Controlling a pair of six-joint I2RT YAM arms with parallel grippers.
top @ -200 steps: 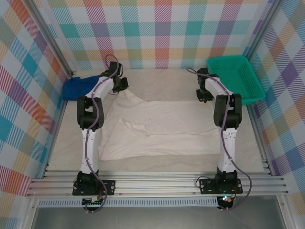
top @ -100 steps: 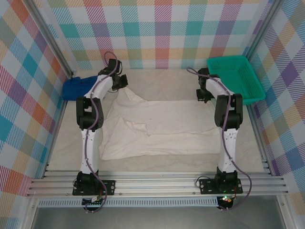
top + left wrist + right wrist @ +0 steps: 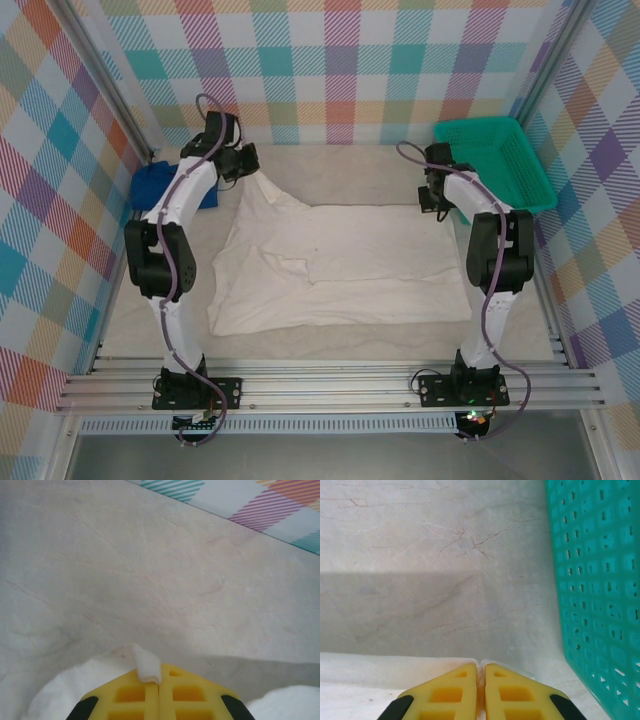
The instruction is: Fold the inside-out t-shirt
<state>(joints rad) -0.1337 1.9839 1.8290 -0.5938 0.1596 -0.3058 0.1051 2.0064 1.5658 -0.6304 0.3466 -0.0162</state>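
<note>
Left wrist shows left fingers (image 3: 131, 694) pinching t-shirt (image 3: 148, 667); right fingers (image 3: 446, 694) apparently too

readable text: you have none to log | labels, brands: none legible to you | numbers, signs: none legible to you
</note>
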